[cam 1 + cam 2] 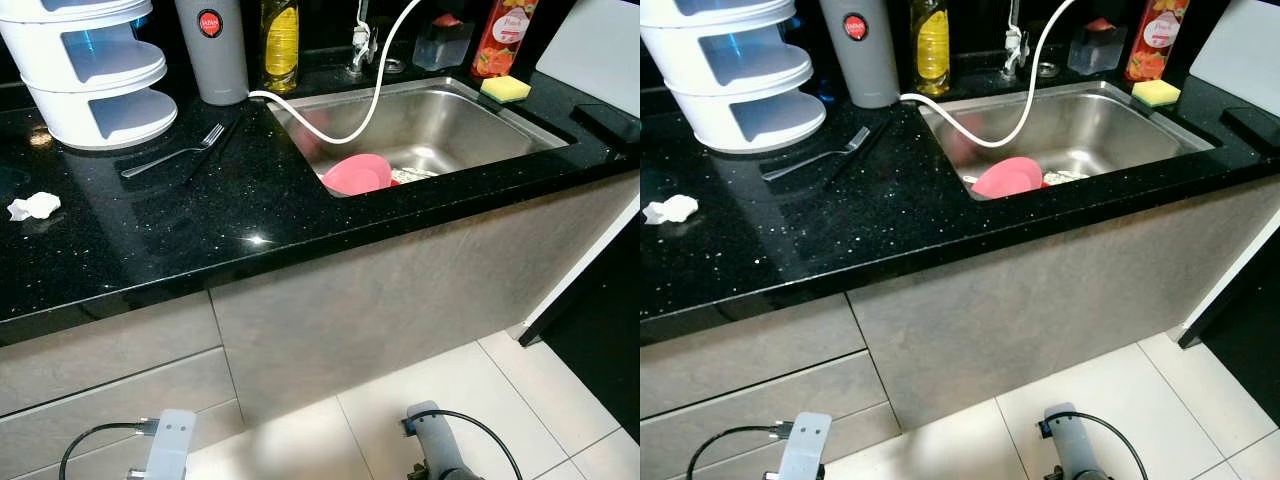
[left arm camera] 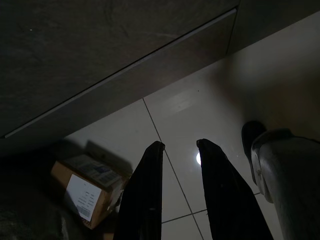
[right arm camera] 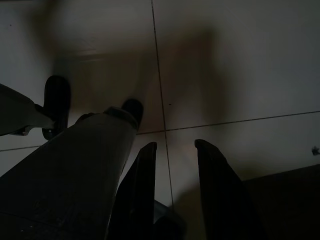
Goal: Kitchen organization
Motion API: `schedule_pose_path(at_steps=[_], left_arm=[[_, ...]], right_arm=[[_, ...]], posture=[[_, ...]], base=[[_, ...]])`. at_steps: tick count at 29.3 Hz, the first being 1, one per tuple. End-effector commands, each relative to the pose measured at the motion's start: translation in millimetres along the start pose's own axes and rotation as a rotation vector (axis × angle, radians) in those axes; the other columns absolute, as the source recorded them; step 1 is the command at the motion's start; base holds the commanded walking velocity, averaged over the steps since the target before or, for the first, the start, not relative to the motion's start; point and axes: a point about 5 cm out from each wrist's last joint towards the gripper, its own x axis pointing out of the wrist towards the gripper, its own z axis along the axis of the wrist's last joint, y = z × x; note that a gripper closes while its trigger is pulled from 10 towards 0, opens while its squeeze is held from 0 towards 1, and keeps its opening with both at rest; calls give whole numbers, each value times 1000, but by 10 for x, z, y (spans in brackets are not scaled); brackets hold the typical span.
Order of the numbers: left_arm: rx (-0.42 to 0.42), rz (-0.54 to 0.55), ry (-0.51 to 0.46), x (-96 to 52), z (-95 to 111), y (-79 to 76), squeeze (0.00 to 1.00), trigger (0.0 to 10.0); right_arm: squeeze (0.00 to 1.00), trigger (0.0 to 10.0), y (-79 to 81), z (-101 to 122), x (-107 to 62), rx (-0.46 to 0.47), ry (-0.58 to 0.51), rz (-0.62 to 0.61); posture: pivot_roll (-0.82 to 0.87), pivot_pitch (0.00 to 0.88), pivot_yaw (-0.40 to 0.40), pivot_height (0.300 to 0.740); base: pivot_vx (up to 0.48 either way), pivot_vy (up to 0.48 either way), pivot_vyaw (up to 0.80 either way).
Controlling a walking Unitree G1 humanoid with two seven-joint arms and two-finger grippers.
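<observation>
A black speckled counter point(image 1: 200, 230) holds a steel fork point(image 1: 172, 155), a crumpled white tissue point(image 1: 33, 206) and a white tiered rack point(image 1: 92, 75). In the steel sink point(image 1: 500, 125) lies a pink bowl point(image 1: 357, 174) on its side, with a white hose point(image 1: 375, 95) looping in. A yellow sponge point(image 1: 505, 88) rests on the sink's far rim. Both arms hang low by the floor. My left gripper point(image 2: 179, 146) is open over floor tiles, nothing between its fingers. My right gripper point(image 3: 174, 145) is open too, pointing at the tiled floor.
A grey flask point(image 1: 212, 48), a yellow bottle point(image 1: 280, 42) and a red soap bottle point(image 1: 503, 35) stand along the back. Grey drawer fronts point(image 1: 110, 370) run under the counter. A cardboard box point(image 2: 87, 192) lies on the floor near my legs point(image 3: 75, 165).
</observation>
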Motion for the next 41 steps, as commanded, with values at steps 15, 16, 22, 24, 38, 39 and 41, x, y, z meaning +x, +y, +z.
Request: schedule_pose_path(at_steps=[15,16,22,24,38,39,41], left_arm=[[17,-4,-14,4,27,-17,0,10000],[17,-4,-14,4,27,-16,0,10000],[17,-3,-10,4,21,-14,0,10000],[17,-3,-10,4,21,-13,0,10000],[-95,47,-155,-17,128,159,0,10000],[-98,44,-163,-29,112,162,0,10000],[-110,37,-165,-41,86,160,0,10000]], right_arm=[[0,10000,-2,-43,-6,-3,18,0],[0,10000,-3,-43,-6,-3,18,0],[0,10000,-2,-38,-5,-4,17,1],[0,10000,-2,-35,-5,-6,16,1],[0,10000,-229,252,-16,227,-170,-32],[0,10000,-250,277,-21,241,-190,-29],[0,10000,-265,306,-26,253,-214,-26]], posture=[[-31,0,-3,740],[-30,0,-3,740],[-29,0,-4,740],[-28,0,-5,740],[-10,0,-18,740],[-8,0,-19,740],[-6,0,-21,740]], base=[[0,0,0],[0,0,0],[0,0,0],[0,0,0],[0,0,0],[0,0,0],[0,0,0]])
